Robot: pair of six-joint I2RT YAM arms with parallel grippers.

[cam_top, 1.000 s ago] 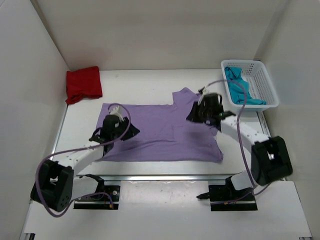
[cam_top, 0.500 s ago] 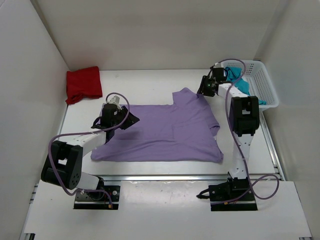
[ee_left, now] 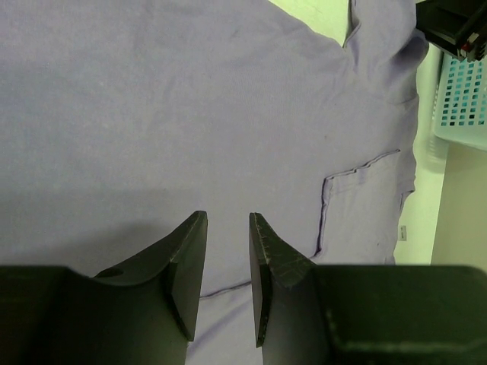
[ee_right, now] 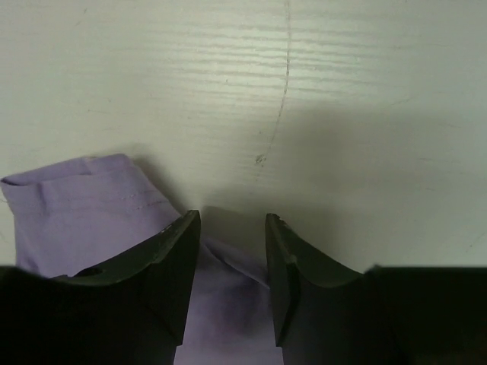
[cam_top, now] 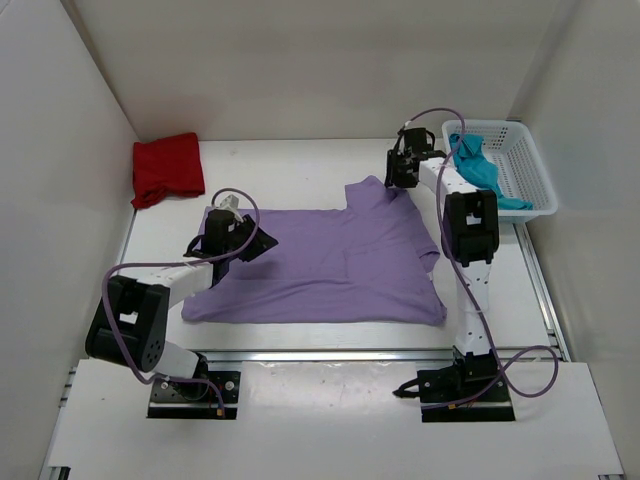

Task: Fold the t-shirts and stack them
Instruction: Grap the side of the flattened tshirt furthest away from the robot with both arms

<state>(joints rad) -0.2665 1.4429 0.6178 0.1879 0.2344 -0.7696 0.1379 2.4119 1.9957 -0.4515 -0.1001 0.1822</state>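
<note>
- So the right gripper has just let go. A second ago it was pressed together over the 3 o'clock side of the light purple short-sleeved t-shirt. Now it's spread, up at the shirt's 1 o'clock sleeve.
- The left gripper has barely shifted. It hangs over the shirt's 9 o'clock end, jaws slightly apart and pinching nothing.
- The purple shirt lies flat mid-tabletop, its near side already folded in. My guess is it's going for the far sleeve, after the first fold.
- The folded dark red t-shirt sits at 10 o'clock. The teal-blue t-shirt is bunched in the white plastic lattice basket at 2 o'clock, so most of the job is left.
- From the top view you can't read either gripper's jaws.
- The right wrist view shows the sleeve hem right under its open jaws, with bare tabletop past it.
- The left wrist view shows an empty gap over smooth fabric.
</note>
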